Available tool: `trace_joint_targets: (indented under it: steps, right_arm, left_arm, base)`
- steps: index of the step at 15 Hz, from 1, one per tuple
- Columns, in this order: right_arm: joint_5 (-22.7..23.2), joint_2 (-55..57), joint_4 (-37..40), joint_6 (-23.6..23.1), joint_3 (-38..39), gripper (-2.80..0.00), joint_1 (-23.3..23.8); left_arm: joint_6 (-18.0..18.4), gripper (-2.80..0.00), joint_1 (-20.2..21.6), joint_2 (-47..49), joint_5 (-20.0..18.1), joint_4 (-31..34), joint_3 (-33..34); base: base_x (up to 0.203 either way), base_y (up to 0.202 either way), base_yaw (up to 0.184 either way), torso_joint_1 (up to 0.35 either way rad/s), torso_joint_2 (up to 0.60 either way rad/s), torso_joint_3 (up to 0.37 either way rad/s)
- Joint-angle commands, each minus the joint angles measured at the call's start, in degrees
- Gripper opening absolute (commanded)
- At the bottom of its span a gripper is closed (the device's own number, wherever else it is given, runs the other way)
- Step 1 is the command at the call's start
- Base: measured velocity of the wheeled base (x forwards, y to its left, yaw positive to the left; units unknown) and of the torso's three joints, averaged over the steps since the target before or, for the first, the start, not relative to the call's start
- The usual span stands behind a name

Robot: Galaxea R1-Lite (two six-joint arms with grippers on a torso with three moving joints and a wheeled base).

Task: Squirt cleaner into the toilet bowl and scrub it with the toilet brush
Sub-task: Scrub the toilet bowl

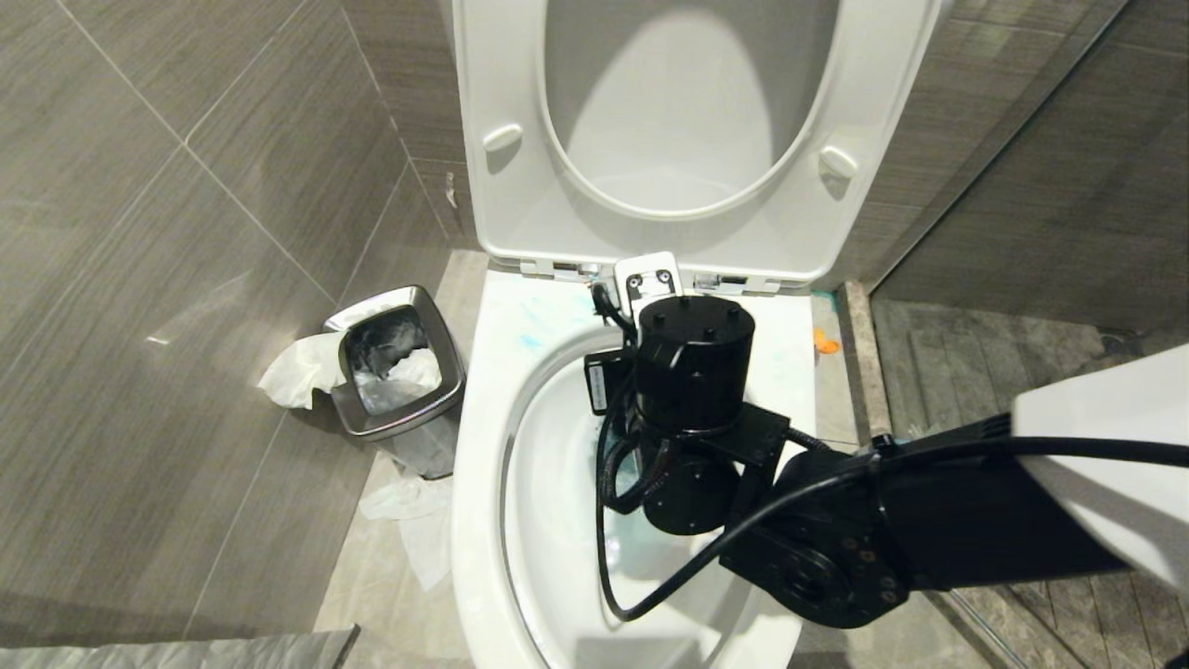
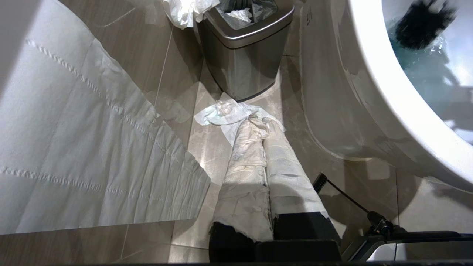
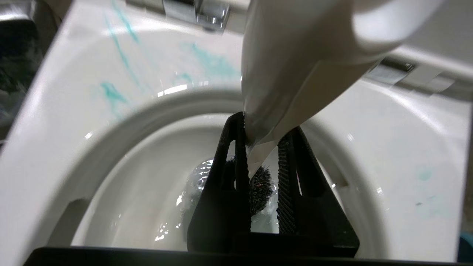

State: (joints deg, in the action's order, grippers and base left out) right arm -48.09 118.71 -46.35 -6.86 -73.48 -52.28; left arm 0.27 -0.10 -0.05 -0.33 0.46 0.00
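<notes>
Our right gripper point(image 3: 260, 147) clamps the toilet brush point(image 3: 292, 70) handle, bristles down in the toilet bowl point(image 3: 122, 147) water below turquoise cleaner point(image 3: 112, 94) smears. From the head, our right arm reaches over the basin; a steel bin point(image 1: 398, 372) holds tissue. Our left gripper point(image 2: 266, 218), paper-wrapped and closed, hangs beside the bowl.

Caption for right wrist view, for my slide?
Right gripper holds toilet brush, bristles in the toilet bowl.
</notes>
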Motion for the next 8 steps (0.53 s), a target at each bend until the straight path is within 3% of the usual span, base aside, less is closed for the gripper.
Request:
trace_joint_targets:
  steps: [1, 5, 8]
  right_arm:
    - [-0.2, -8.8, 2.2, -0.6, -0.2, -2.80, -1.4]
    - [-2.9, -16.4, 9.9, -0.8, -2.8, -2.80, -9.1]
    - [-3.2, -16.5, 10.9, -0.8, -3.2, -2.80, -10.0]
  left_arm:
    - [0.0, -2.80, 0.0, 0.0, 0.0, 0.0, 0.1]
    - [0.2, -2.80, 0.0, 0.0, 0.0, -0.1, 0.1]
    - [0.1, -2.80, 0.0, 0.0, -0.1, 0.0, 0.1]
  base:
    - [0.000, 0.000, 0.000, 0.000, 0.00, 0.000]
    - [0.000, 0.000, 0.000, 0.000, 0.00, 0.000]
    - [0.000, 0.000, 0.000, 0.000, 0.00, 0.000]
